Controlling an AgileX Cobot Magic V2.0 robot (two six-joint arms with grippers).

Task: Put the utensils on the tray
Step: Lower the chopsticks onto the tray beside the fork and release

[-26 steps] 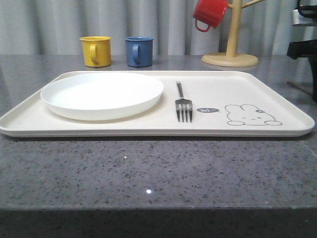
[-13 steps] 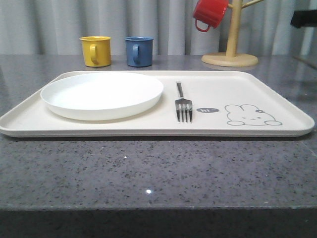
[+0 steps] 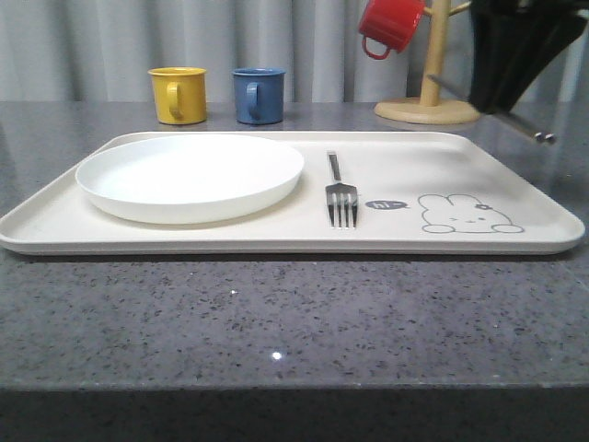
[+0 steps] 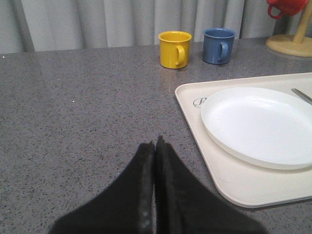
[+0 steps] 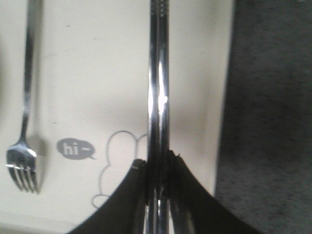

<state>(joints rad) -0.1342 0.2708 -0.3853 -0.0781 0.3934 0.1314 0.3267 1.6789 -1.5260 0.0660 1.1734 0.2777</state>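
A cream tray [image 3: 276, 245] with a rabbit drawing lies across the table. A silver fork [image 3: 340, 198] rests on it, tines toward me, to the right of a white plate [image 3: 189, 175]. My right gripper [image 3: 492, 103] hangs above the tray's far right part, shut on a pair of silver chopsticks [image 3: 538, 135] held level. In the right wrist view the chopsticks [image 5: 158, 87] run straight out from between the gripper's [image 5: 157, 163] black fingers, over the tray [image 5: 195, 73], with the fork [image 5: 25, 122] off to the side. My left gripper [image 4: 156, 144] is shut and holds nothing, well above the grey table beside the tray [image 4: 195, 126].
A yellow mug [image 3: 178, 94] and a blue mug [image 3: 259, 95] stand behind the tray. A wooden mug tree [image 3: 429, 101] with a red mug [image 3: 390, 25] on it stands at the back right, close to my right gripper. Grey stone tabletop [image 3: 276, 322] stretches in front.
My right gripper has swung in from the right edge with the chopsticks and now hangs over the tray's far right. Fork, plate and mugs have not moved.
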